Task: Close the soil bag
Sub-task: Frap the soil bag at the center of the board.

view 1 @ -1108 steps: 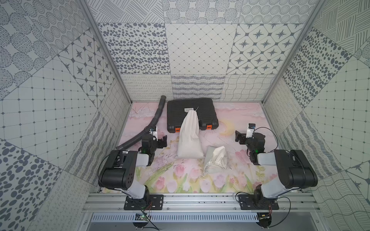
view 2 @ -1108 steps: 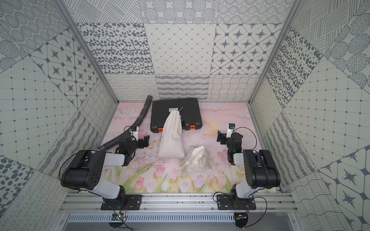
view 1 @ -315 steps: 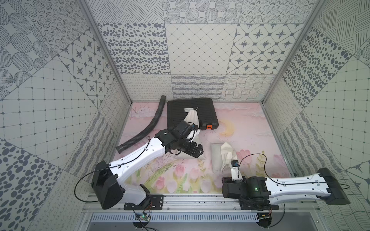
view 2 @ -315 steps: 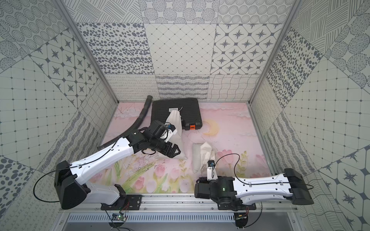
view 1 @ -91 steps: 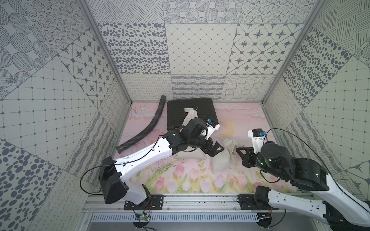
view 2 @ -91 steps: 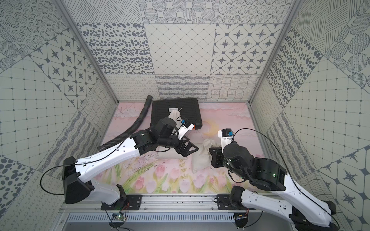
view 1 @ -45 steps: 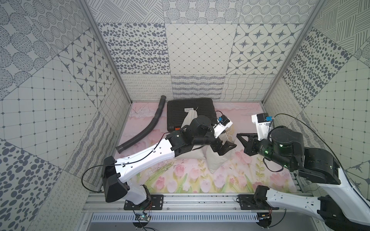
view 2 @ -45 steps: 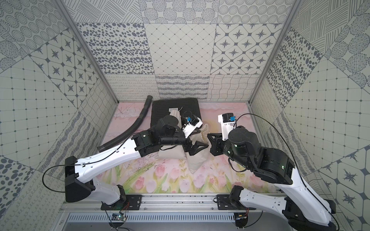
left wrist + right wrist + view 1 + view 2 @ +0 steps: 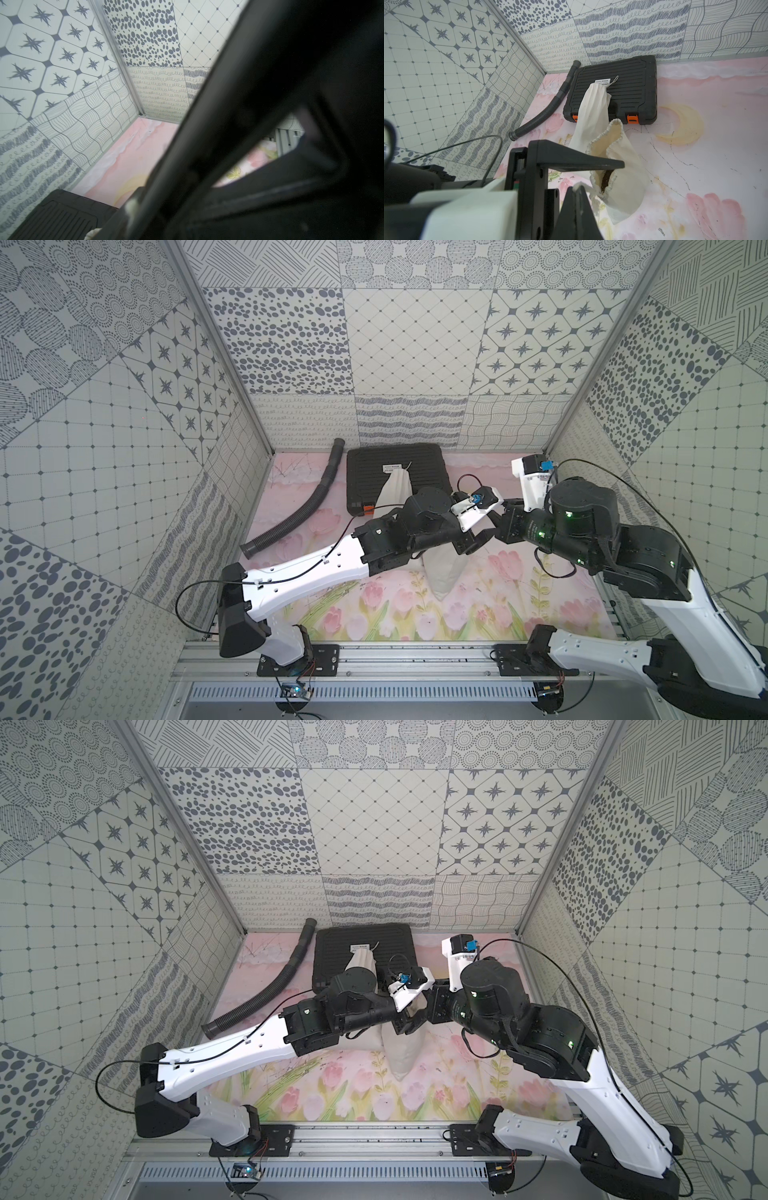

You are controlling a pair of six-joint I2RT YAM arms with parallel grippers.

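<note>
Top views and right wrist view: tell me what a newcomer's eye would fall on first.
Both arms meet over the soil bag in the middle of the flowered mat. In the right wrist view its mouth gapes, showing dark soil, with the right gripper shut on a white bit at its rim. Behind, a second cloth bag leans on the black case, with a ribbed hose beside it.

Mouth of soil bag (image 9: 444, 578) hidden under my wrists in both top views, left gripper (image 9: 478, 540) opening unreadable, left wrist view mostly blurred black, tool case (image 9: 52, 218) cropped
</note>
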